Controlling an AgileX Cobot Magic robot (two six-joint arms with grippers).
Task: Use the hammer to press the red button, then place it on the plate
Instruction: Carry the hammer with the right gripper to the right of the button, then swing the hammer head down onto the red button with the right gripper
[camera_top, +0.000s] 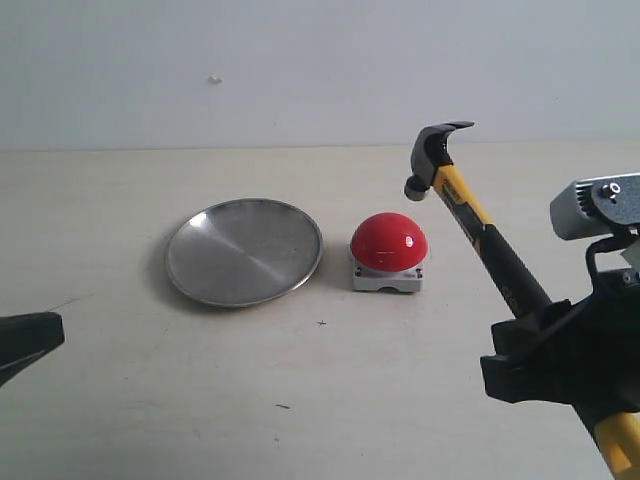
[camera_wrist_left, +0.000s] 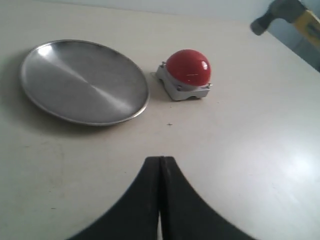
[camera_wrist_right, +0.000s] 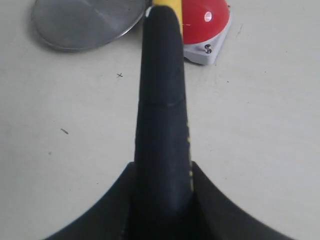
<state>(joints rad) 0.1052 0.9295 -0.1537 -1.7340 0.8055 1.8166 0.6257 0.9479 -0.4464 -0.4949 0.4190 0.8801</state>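
My right gripper (camera_top: 545, 335) is shut on the black handle of the hammer (camera_top: 480, 225), which slants up and leftward. Its dark head hangs in the air above and just right of the red button (camera_top: 389, 243), clear of the dome. The button sits on its grey base right of the silver plate (camera_top: 243, 251). In the right wrist view the hammer handle (camera_wrist_right: 161, 100) runs from my gripper (camera_wrist_right: 162, 167) toward the button (camera_wrist_right: 202, 22) and plate (camera_wrist_right: 85, 22). My left gripper (camera_wrist_left: 160, 161) is shut and empty, well above the table, facing the plate (camera_wrist_left: 82, 82) and button (camera_wrist_left: 188, 67).
The pale table (camera_top: 300, 400) ends at a light wall behind. The left gripper's tip (camera_top: 30, 340) shows at the left edge of the exterior view.
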